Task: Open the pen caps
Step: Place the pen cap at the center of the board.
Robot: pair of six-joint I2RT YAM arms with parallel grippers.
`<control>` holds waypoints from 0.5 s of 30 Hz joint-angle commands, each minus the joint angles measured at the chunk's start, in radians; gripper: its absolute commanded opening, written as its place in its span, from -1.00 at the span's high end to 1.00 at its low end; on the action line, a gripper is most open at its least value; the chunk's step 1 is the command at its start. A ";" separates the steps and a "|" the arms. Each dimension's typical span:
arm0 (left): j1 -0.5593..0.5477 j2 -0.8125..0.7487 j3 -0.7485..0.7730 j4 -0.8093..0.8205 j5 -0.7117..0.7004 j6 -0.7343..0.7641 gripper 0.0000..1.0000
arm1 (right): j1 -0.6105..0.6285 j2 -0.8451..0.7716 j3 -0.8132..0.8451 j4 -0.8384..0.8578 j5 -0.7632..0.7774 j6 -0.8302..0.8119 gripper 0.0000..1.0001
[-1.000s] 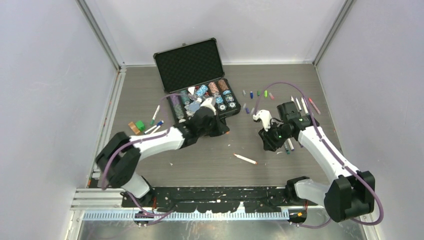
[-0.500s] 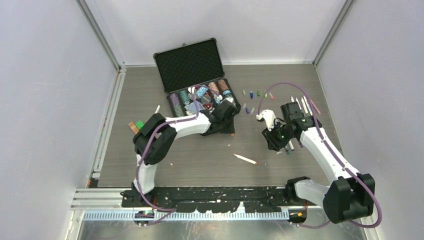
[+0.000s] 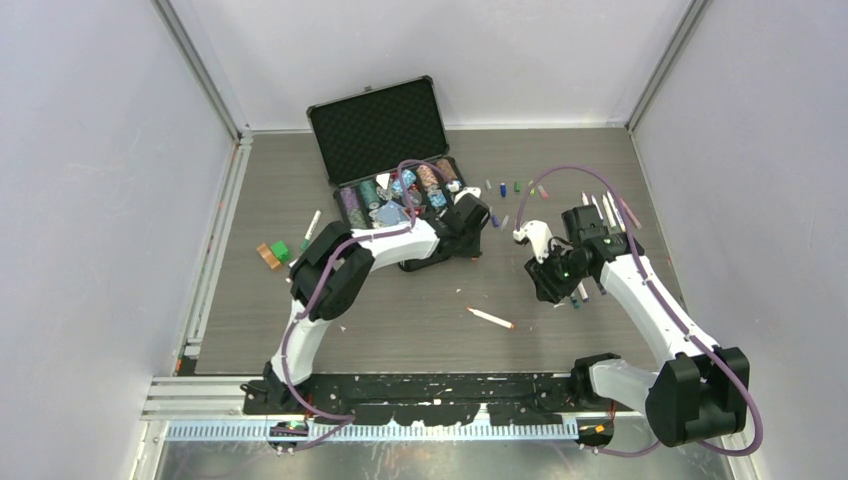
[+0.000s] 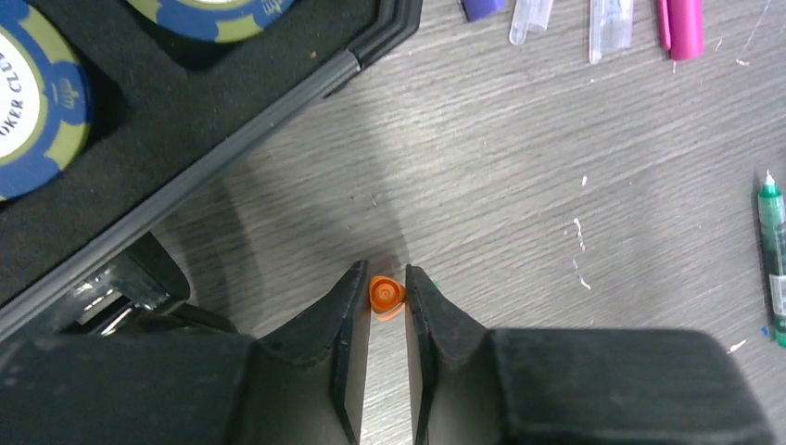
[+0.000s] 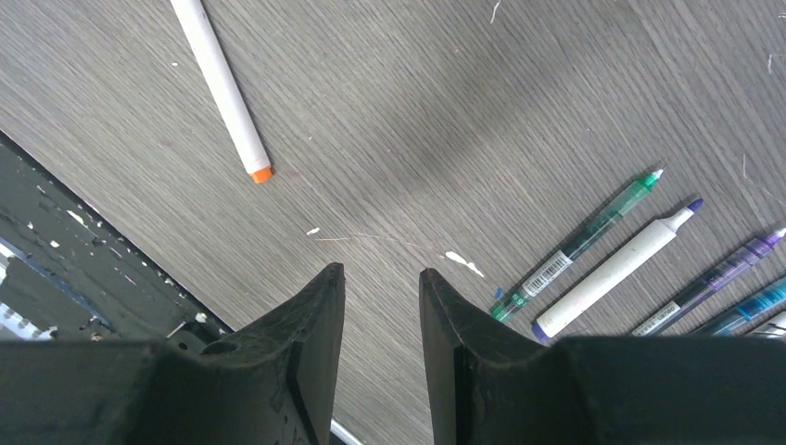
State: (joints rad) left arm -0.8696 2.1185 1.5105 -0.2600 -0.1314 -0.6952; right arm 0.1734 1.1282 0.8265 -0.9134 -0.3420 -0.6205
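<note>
my left gripper [image 4: 386, 274] has its jaws drawn narrow, with an orange cap [image 4: 386, 295] right between the tips. i cannot tell whether i squeeze it or only flank it. it sits over the wood table [image 4: 575, 148], just beside the rim of the black case [image 4: 232, 139], off the corner where the poker chips [image 4: 32, 102] lie. a little further from the case, more pen caps [image 4: 684, 28] lie loose. my right gripper [image 5: 380, 278] hangs well apart from the case, jaws parted and empty. uncapped pens [image 5: 579, 243] lie beside it, and a white pen [image 5: 222, 93] with an orange end lies alone, also clear of the case.
</note>
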 commanded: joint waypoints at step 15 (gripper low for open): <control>-0.003 -0.056 0.098 -0.078 -0.023 0.090 0.21 | -0.008 -0.010 0.003 -0.005 -0.027 -0.012 0.19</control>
State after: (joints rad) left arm -0.8696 2.1349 1.5894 -0.3237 -0.1719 -0.6411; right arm 0.1726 1.1282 0.8253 -0.9142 -0.3473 -0.6235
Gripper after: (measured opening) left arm 0.392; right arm 0.407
